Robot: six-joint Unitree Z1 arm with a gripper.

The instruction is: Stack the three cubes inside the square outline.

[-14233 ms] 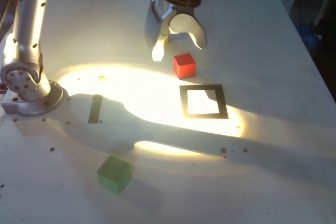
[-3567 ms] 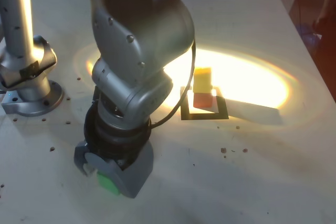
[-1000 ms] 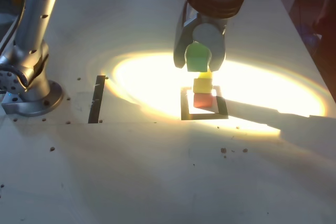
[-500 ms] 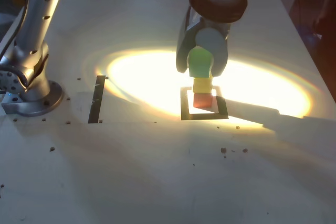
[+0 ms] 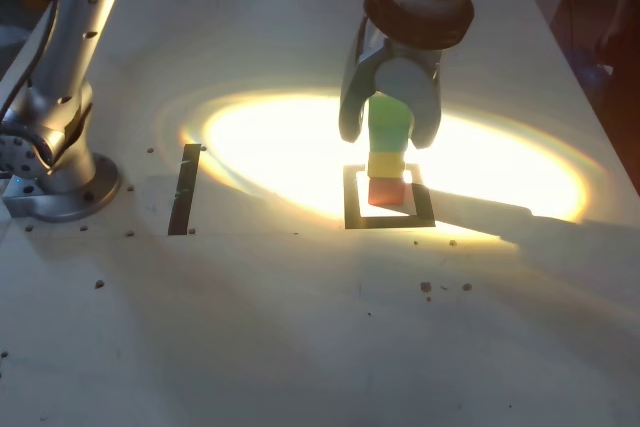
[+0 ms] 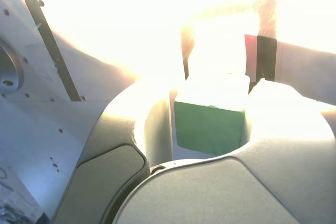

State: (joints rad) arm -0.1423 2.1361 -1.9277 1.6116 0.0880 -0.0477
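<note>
The three cubes stand as one column inside the square outline (image 5: 351,197): red cube (image 5: 386,192) at the base, yellow cube (image 5: 387,164) on it, green cube (image 5: 390,123) on top. My gripper (image 5: 389,137) hangs straight over the column, its two fingers flanking the green cube. In the wrist view the green cube (image 6: 210,127) sits between the pale fingers of the gripper (image 6: 210,94), with a thin gap at one side, so the jaws look slightly open. Black tape of the outline (image 6: 266,59) shows beyond it through heavy glare.
A single straight black tape strip (image 5: 183,190) lies towards the exterior view's left, also seen as the strip (image 6: 52,51) in the wrist view. The arm's metal base (image 5: 58,182) stands at the far left. Small dark specks dot the white table (image 5: 330,337).
The gripper came down with the green cube, which now rests squarely on the yellow cube. The fingers have spread a little off it.
</note>
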